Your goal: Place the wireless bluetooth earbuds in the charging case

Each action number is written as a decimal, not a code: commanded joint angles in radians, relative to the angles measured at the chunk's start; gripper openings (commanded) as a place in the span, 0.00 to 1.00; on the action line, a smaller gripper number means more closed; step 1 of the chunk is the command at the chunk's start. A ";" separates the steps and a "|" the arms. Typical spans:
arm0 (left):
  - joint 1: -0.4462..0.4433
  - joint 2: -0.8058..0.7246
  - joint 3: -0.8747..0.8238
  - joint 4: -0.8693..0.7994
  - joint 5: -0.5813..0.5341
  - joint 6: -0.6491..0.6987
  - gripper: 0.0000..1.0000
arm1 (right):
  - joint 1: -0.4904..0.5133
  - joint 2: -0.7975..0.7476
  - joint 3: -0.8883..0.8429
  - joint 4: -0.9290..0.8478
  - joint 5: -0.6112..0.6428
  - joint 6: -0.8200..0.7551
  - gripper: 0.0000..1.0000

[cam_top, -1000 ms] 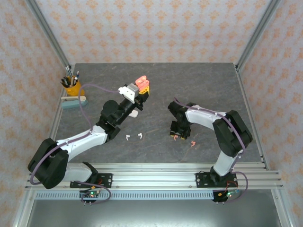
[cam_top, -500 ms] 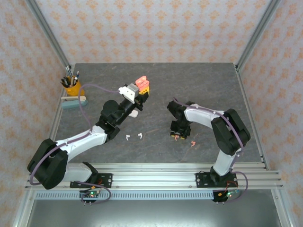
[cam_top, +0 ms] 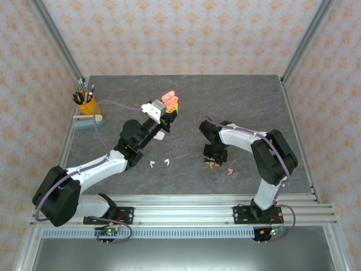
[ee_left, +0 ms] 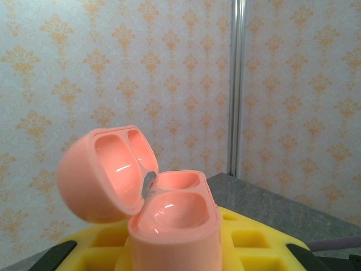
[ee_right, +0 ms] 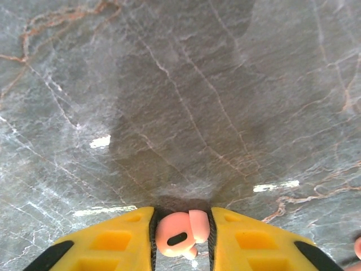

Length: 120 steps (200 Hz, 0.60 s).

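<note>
Right wrist view: a salmon-pink earbud (ee_right: 180, 237) sits between the yellow fingers (ee_right: 113, 245) of the right gripper (ee_right: 181, 240), right down at the grey marbled table (ee_right: 186, 113).
Right gripper state: jaws drawn narrow, one finger against each side of that earbud.
Same earbud from above: a pink speck under the right gripper (cam_top: 211, 164), at the near middle-right of the table.
Second pink earbud (cam_top: 229, 171): lies loose on the table just right of the right gripper, apart from it; its edge shows at the lower right corner of the right wrist view (ee_right: 357, 248).
White earbuds (cam_top: 153, 164): two, lying side by side on the table near the left arm's forearm, apart from each other.
Pink charging case (ee_left: 169, 220): lid swung open to the left, both wells bare and glossy; raised above the table's far left-middle (cam_top: 168, 97).
Left gripper (ee_left: 175, 248): closed on the lower half of the pink charging case, yellow pads on both sides of it.
White object (cam_top: 159, 135): small and rounded, on the table beneath the left wrist; too small to tell more.
Pen cup (cam_top: 84, 104): yellow, at the far left edge, with a pale block (cam_top: 88, 121) just in front.
</note>
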 commanded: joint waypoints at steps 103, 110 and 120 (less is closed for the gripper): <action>-0.006 -0.022 0.038 -0.014 0.022 0.006 0.00 | 0.006 -0.008 0.001 0.052 0.031 -0.025 0.19; -0.006 -0.021 0.039 -0.015 0.021 0.004 0.00 | 0.006 -0.012 0.000 0.052 0.032 -0.025 0.19; -0.006 -0.024 0.040 -0.017 0.020 0.004 0.00 | 0.006 -0.019 -0.001 0.052 0.034 -0.027 0.19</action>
